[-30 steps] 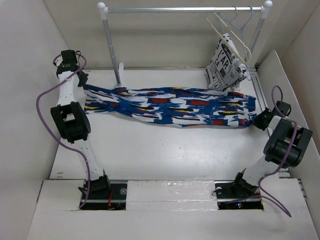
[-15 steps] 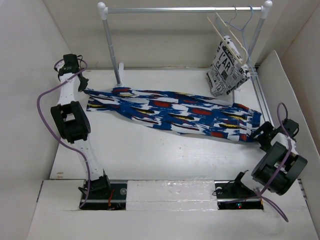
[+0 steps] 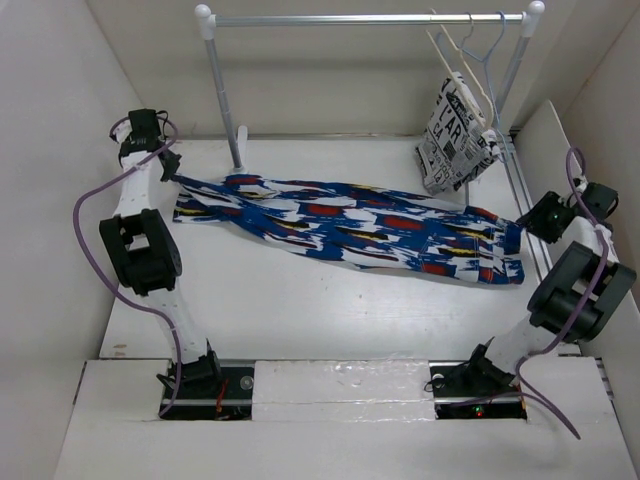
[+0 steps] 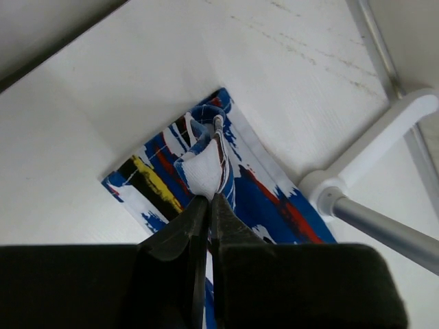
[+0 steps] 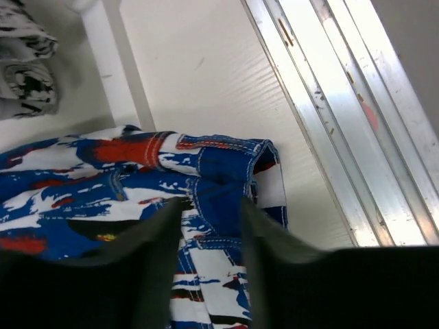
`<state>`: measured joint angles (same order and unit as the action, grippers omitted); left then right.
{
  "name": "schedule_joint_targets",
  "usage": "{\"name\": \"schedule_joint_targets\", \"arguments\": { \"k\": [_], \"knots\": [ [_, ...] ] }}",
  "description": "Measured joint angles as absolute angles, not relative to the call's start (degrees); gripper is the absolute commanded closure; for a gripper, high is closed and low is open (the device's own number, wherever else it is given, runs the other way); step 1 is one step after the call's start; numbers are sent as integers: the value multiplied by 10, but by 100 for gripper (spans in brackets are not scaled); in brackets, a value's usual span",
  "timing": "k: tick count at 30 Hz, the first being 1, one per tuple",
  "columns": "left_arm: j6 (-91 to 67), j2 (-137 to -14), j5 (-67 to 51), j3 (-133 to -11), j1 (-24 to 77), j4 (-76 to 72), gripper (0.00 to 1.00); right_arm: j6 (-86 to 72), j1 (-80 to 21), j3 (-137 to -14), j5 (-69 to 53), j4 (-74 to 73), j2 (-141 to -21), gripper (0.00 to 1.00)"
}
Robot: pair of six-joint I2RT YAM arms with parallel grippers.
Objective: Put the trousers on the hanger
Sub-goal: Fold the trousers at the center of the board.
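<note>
The trousers (image 3: 350,222), blue-and-white print with red and yellow streaks, lie stretched flat across the table from far left to right. My left gripper (image 3: 168,172) is shut on a pinched fold of the leg hem (image 4: 206,168), its tips (image 4: 209,197) closed together. My right gripper (image 3: 542,216) is open and holds nothing, just right of the waistband (image 3: 500,250); in the right wrist view its blurred fingers (image 5: 161,236) straddle the waistband (image 5: 223,168) from above. The pale beige hanger (image 3: 462,72) hangs on the rail at the far right.
A clothes rack (image 3: 360,19) stands at the back, its left post (image 3: 226,100) and foot (image 4: 384,133) close to my left gripper. A light blue wire hanger (image 3: 484,42) and newsprint cloth (image 3: 455,135) hang at its right end. An aluminium rail (image 5: 343,130) edges the right side.
My right gripper dragged the waist end towards the near side, then let go and pulled back to the far right. The left gripper has stayed shut on the hem.
</note>
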<state>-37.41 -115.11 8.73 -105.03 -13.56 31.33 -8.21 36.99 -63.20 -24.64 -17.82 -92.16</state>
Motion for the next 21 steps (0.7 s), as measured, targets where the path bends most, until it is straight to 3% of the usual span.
{"name": "schedule_joint_targets", "arguments": {
  "k": [2, 9, 12, 13, 14, 20, 21],
  "knots": [
    [-380, -1135, 79, -1033, -135, 294, 100, -65, 368, -643, -249, -188, -951, 39],
    [-383, -1119, 76, -1014, -135, 259, 100, -29, 368, -658, -237, -229, -980, 41],
    [-383, -1119, 76, -1014, -135, 258, 100, -23, 366, -664, -236, -230, -988, 51],
    [-382, -1119, 76, -1014, -135, 258, 100, -23, 366, -667, -236, -231, -993, 56],
    [-382, -1119, 76, -1014, -135, 258, 100, -22, 365, -668, -235, -230, -999, 69],
    [-381, -1119, 76, -1014, -135, 257, 100, -25, 362, -667, -229, -231, -1009, 99],
    [-381, -1119, 76, -1014, -135, 257, 100, -24, 362, -667, -229, -230, -1009, 100]
  ]
}}
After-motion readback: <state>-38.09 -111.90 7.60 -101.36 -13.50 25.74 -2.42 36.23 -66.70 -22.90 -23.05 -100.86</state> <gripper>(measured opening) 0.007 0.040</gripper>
